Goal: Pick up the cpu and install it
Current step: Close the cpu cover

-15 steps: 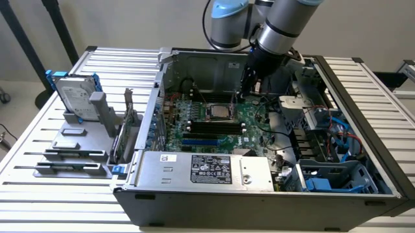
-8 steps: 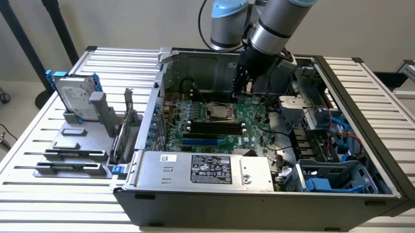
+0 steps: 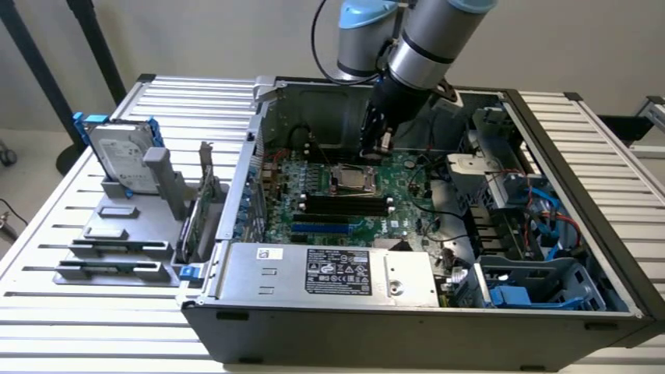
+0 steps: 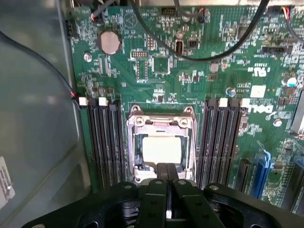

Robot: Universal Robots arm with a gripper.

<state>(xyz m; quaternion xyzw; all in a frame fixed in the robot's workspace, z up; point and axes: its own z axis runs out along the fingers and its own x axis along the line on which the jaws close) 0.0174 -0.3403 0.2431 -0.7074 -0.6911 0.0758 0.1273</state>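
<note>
The cpu [image 4: 161,149] is a pale silver square lying flat inside the metal socket frame [image 4: 135,124] on the green motherboard [image 4: 223,66]. In the exterior view the cpu [image 3: 354,181] sits mid-board inside the open computer case. My gripper [image 4: 167,171] hovers just above the socket's edge, its two black fingers [image 4: 160,190] pressed together with nothing visible between them. From outside, the gripper [image 3: 370,156] hangs from the arm a little above and behind the socket, pointing down into the case.
Black memory slots [image 4: 102,142] [image 4: 221,142] flank the socket on both sides. Black cables [image 4: 213,56] loop over the board. A grey labelled power-supply box [image 3: 332,273] fills the case's front. A hard drive in a blue bracket [image 3: 120,156] stands on the grey rack at the exterior view's left.
</note>
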